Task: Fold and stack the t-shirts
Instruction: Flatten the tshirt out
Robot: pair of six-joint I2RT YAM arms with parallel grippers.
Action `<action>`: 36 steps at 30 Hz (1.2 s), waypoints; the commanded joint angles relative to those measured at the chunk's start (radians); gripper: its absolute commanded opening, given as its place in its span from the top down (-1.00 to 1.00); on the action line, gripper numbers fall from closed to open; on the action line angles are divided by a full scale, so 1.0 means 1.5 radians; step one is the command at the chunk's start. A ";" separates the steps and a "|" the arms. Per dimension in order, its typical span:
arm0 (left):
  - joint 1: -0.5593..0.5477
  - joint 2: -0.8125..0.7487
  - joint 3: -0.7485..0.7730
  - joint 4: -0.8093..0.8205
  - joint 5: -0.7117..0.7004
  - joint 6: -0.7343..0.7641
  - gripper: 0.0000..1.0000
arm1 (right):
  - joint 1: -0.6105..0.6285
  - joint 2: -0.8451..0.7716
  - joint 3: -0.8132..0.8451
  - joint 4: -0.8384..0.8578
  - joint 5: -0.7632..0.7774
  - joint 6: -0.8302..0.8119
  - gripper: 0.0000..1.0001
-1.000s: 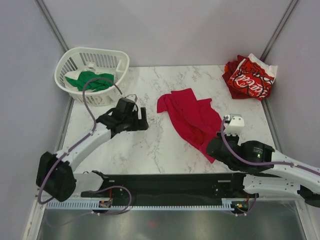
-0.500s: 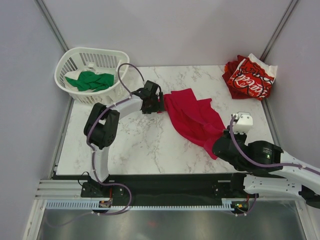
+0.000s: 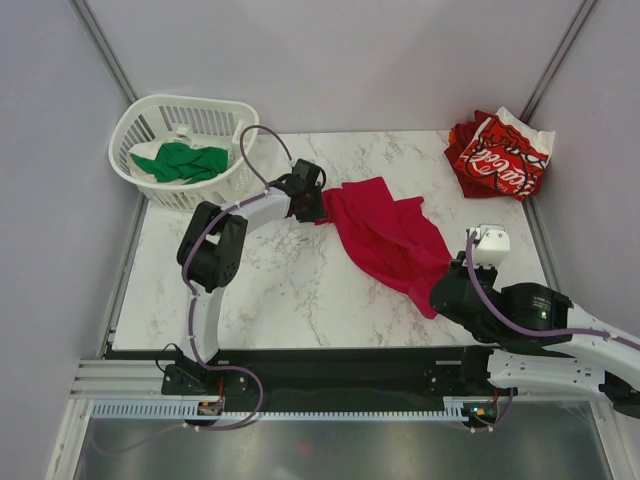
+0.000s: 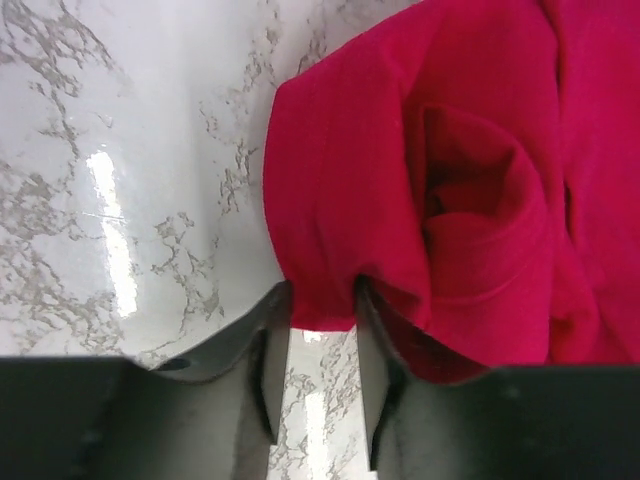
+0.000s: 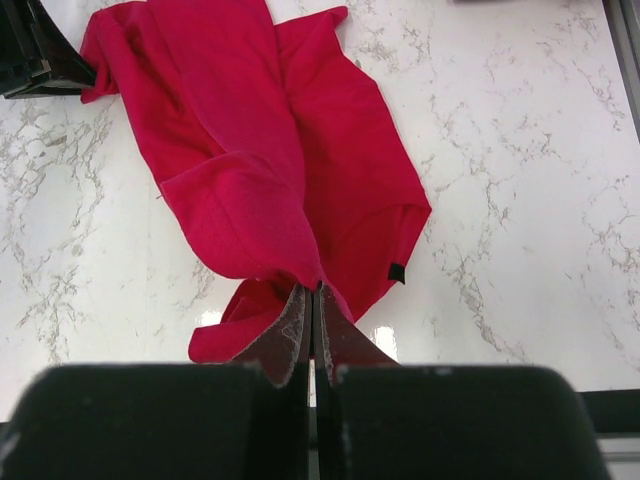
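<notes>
The crimson-red t-shirt lies crumpled across the middle of the marble table. At its far-left corner my left gripper is closing its fingers on the cloth edge, and the shirt bunches up just beyond them. My right gripper is shut on the near hem of the same shirt, at the shirt's lower right corner in the top view. The red-and-white t-shirt sits in a heap at the back right corner. The green t-shirt lies inside the basket.
A white slatted basket stands at the back left corner, close to the left arm's elbow. Grey walls close in the table on both sides. The black fingers of the left gripper show at the top left of the right wrist view.
The left arm swung from the left side of the table to the shirt's far-left corner, and its jaws began closing on the cloth. The right gripper drew the near hem slightly right and up.
</notes>
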 commanded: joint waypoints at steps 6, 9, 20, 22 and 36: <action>-0.001 0.015 0.002 0.028 0.000 -0.007 0.95 | 0.001 0.015 0.016 -0.006 0.027 0.002 1.00; -0.001 -0.018 -0.011 0.027 -0.005 -0.004 0.96 | 0.000 0.015 0.026 -0.006 0.023 0.003 1.00; -0.005 -0.504 -0.178 -0.070 -0.096 0.068 0.95 | 0.000 -0.009 0.187 0.027 0.083 -0.145 1.00; -0.007 -0.571 -0.178 -0.114 -0.092 0.092 0.95 | 0.000 -0.021 0.215 0.065 0.085 -0.215 1.00; -0.007 -0.900 -0.047 -0.390 -0.103 0.136 0.95 | 0.001 -0.106 0.406 0.189 0.104 -0.423 1.00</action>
